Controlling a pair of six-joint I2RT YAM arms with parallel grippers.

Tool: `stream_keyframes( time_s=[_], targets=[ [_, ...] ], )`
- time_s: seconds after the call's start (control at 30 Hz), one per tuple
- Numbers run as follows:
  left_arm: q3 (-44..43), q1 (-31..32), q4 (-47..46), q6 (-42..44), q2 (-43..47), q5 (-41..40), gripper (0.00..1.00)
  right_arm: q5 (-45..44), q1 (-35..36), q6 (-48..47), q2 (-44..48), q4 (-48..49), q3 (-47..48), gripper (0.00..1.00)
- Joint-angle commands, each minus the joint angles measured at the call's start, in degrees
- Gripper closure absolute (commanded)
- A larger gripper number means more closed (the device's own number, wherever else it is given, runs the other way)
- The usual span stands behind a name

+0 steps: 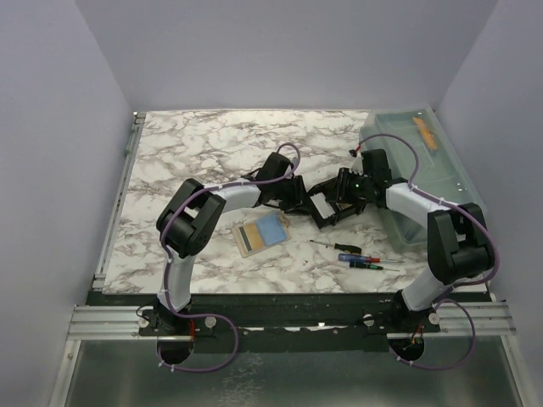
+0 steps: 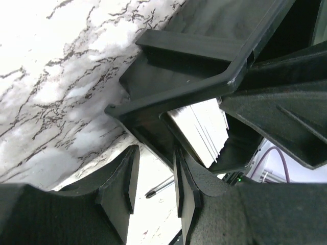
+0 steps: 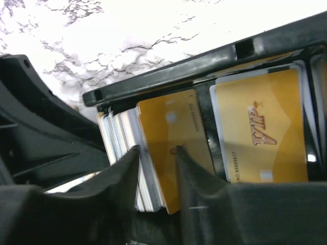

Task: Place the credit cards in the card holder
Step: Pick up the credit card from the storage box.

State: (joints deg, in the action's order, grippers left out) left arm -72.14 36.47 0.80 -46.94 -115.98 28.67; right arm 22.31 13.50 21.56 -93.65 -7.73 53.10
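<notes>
Plainly — gold card (image 3: 260,132), "VIP" — in card holder (image 3: 168,72)

The small black rectangular plastic card holder (image 1: 327,216) sat near the middle of the marble-patterned table (image 1: 195,144), with the left gripper (image 1: 299,202) at its left end and the right gripper (image 1: 344,197) at its right. Inside it, a stack of thin plastic cards (image 3: 153,153) stood on edge in one compartment, and a gold VIP card (image 3: 260,127) stood in the compartment beside it. Left of the holder and nearer the arm bases, the tan striped card (image 1: 247,239) and the light blue card (image 1: 270,227) lay flat on the table, just beside each other. Three small screwdrivers (image 1: 356,257) lay to their right, in front of the holder. The large translucent plastic bin (image 1: 424,170) stood at the table's far right edge.
</notes>
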Motion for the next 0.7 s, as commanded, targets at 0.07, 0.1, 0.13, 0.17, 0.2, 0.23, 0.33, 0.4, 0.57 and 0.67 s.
stream_keyframes(
  time_s=[0.07,0.1,0.13,0.17,0.2,0.23,0.33,0.4,0.57,0.67],
  targets=[
    [-4.89,-2.09,3.10,2.43,-3.62,-2.90,0.62,-3.14,-0.14,-0.70,3.09,-7.55,2.35,0.46],
    [-5.42,-2.37,3.23,2.47,-4.05,-2.64,0.62,-3.27,-0.15,-0.87,3.39,-7.86,2.40,0.41],
    [-5.98,-2.51,3.35,2.64,-4.41,-2.51,0.62,-2.83,-0.15,-0.94,3.69,-7.72,2.24,0.37],
    [-6.57,-2.65,3.58,2.84,-4.72,-2.41,0.62,-1.74,-0.14,-0.86,3.85,-7.40,2.12,0.34],
    [-7.17,-2.63,3.86,2.98,-4.99,-2.20,0.62,-0.34,-0.14,-0.69,3.75,-7.24,2.14,0.31],
    [-7.60,-2.61,3.94,3.07,-5.16,-1.79,0.62,1.37,-0.14,-0.28,3.52,-6.92,2.17,0.28],
    [-8.01,-2.63,3.95,3.08,-5.22,-1.22,0.62,4.60,-0.14,1.08,2.26,-4.88,1.93,0.17],
    [-7.86,-2.63,3.95,2.97,-5.21,-0.80,0.62,4.90,-0.14,1.55,0.54,-4.29,2.27,0.10],
    [-7.92,-2.59,3.95,2.78,-5.77,0.17,0.62,6.41,-0.14,1.97,-6.16,-2.45,3.72,0.01],
    [-8.08,-2.50,3.86,2.40,-6.25,0.50,0.62,7.83,-0.06,3.12,-7.76,-0.96,3.59,0.01]
  ],
)
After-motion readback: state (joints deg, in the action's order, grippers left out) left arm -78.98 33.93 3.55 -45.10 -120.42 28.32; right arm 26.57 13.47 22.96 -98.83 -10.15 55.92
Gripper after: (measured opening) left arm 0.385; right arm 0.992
